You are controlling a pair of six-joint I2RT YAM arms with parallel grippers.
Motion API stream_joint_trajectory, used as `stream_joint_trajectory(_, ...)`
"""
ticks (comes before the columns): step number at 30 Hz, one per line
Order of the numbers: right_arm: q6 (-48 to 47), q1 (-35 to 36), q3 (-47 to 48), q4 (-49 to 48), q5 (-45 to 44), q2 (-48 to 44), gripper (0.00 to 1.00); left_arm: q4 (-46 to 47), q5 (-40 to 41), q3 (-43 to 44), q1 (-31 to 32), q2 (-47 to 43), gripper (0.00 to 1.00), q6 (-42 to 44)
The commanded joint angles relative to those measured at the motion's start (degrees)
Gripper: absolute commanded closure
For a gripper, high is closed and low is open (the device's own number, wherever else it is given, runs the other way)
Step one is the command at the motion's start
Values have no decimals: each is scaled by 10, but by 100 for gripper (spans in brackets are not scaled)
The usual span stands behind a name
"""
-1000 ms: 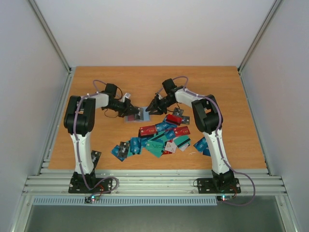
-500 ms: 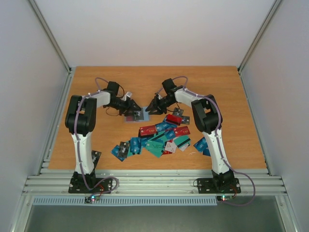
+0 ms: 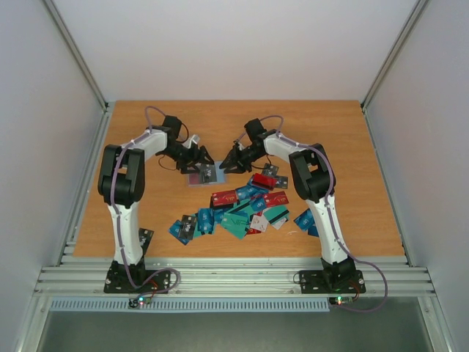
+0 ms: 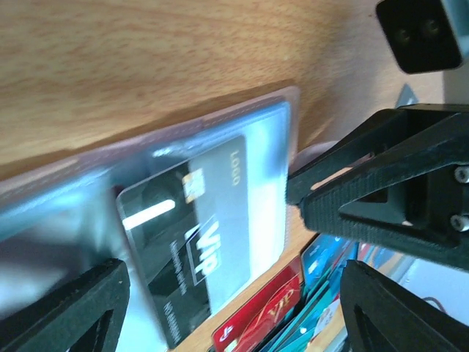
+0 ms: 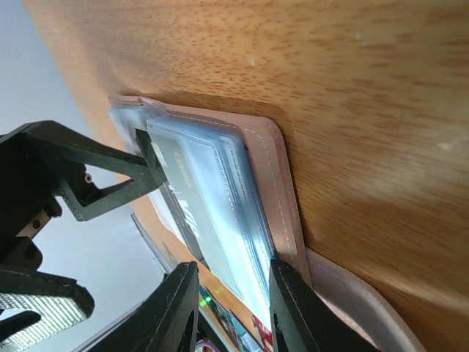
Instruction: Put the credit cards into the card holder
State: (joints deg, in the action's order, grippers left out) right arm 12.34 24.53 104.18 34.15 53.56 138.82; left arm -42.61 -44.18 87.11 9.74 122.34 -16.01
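wooden table [image 3: 146, 132], credit cards [image 3: 242, 213] scattered near card holder [image 3: 198, 178]

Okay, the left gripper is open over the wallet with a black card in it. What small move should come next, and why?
Probably keep the left gripper at the card holder, close its fingers and push the black card further into its sleeve. Its jaws stand wide open, the black card sits in a clear sleeve, and the right gripper pinches the sleeves, so the card looks ready to be pushed further in.

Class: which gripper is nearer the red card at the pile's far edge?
Right. The right gripper holds the holder's edge just left of the red card; the left gripper hangs open across the holder, farther away.
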Motion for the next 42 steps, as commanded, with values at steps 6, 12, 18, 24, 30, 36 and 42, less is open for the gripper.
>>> stream_joint_trajectory(6,-8,1,10,22,-28,30,72,-73,65,-1,-1,-31,27,33)
stream_joint_trajectory(12,-7,1,13,21,-25,34,72,-67,59,-3,14,-25,37,30)
stream_joint_trajectory(18,-9,0,14,22,-23,35,72,-69,64,15,29,-13,43,23)
stream_joint_trajectory(24,-14,-1,13,27,-23,33,72,-71,67,29,40,-2,45,21)
stream_joint_trajectory(30,-17,-3,12,30,-22,31,72,-74,63,47,46,10,46,17)
stream_joint_trajectory(36,-22,-5,9,35,-22,29,72,-103,144,42,47,-14,48,16)
stream_joint_trajectory(42,-23,-8,8,35,-21,30,72,-100,157,34,47,-10,50,8)
